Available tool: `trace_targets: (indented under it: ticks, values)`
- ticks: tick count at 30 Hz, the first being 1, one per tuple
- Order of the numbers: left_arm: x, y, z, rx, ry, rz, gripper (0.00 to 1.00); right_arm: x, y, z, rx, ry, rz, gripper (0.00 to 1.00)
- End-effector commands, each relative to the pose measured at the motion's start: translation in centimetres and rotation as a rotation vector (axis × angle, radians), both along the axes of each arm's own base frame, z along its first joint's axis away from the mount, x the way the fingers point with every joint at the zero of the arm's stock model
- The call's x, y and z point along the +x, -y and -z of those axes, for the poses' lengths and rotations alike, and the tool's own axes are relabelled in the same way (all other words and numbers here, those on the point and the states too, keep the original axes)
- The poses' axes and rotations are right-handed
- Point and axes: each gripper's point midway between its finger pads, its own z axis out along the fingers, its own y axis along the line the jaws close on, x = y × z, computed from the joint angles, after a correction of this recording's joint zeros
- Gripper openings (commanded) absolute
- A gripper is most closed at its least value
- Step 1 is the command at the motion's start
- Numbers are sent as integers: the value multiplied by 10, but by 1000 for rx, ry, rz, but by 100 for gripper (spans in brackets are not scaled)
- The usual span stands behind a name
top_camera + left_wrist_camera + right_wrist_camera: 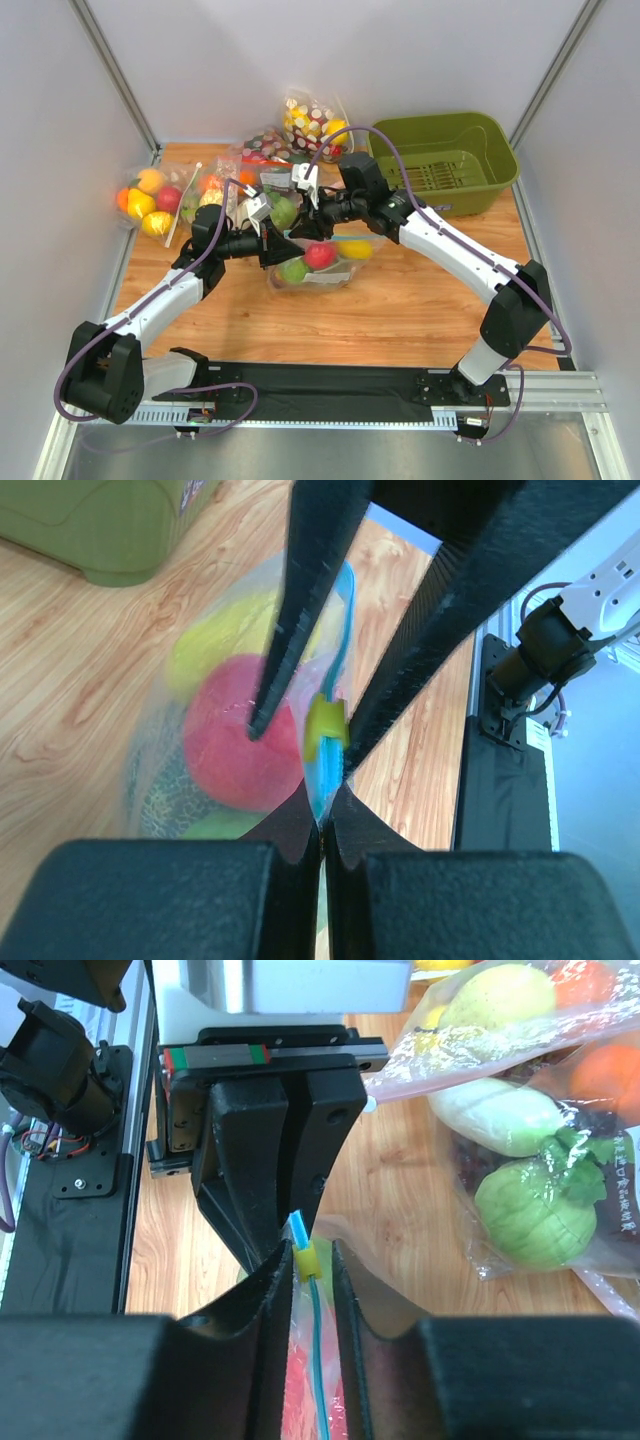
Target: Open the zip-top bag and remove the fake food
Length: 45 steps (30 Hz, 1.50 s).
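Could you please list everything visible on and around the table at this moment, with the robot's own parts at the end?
zip-top bag: one, clear with teal-blue zipper strip and yellow slider, table centre.
fake food: red ball, green ball, yellow piece, inside that bag.
other bags of toy food: several, clear, back left.
polka-dot bag: one, back centre.
bin: one, olive green, back right.
table: one, wood.
left gripper: black, shut on the zipper strip's end.
right gripper: black, jaws either side of the slider, narrow gaps showing.

left gripper [272, 250] clamped, right gripper [300, 226] narrowly parted
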Motion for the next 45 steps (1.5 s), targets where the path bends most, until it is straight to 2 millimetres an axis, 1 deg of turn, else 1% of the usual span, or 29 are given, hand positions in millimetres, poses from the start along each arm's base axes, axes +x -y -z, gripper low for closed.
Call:
trace_targets:
  ticks: [1,2,5,6,12,16,25,29,35,40,45]
  values:
    - [1,5,-24,-25,96,40,0,-4,-5,-10,7,26,-38,22]
    - [1,4,-23,-24,92,38,0,-4,-5,-9,4,24,-40,14]
    - [3,3,-23,-20,97,22,0,-5,-4,-6,-8,16,-42,5]
    - [3,3,-24,-19,100,19,0,-6,-3,-4,-15,9,-43,1]
    - [7,0,-24,-6,112,-20,0,-8,2,3,-29,9,-37,0]
    - [9,-5,-26,3,133,-67,0,-6,6,8,-48,10,-20,0]
    - [15,-10,-27,12,143,-129,0,-11,15,15,-73,-1,5,0]
    - [18,-11,-27,14,145,-147,0,-13,22,17,-77,-1,20,0]
    - [19,-14,-27,24,145,-177,0,-10,35,18,-86,10,62,0]
    - [26,-22,-28,41,153,-239,0,-6,42,20,-97,12,88,0]
    - [41,-34,-27,56,131,-337,0,0,47,24,-109,8,113,0]
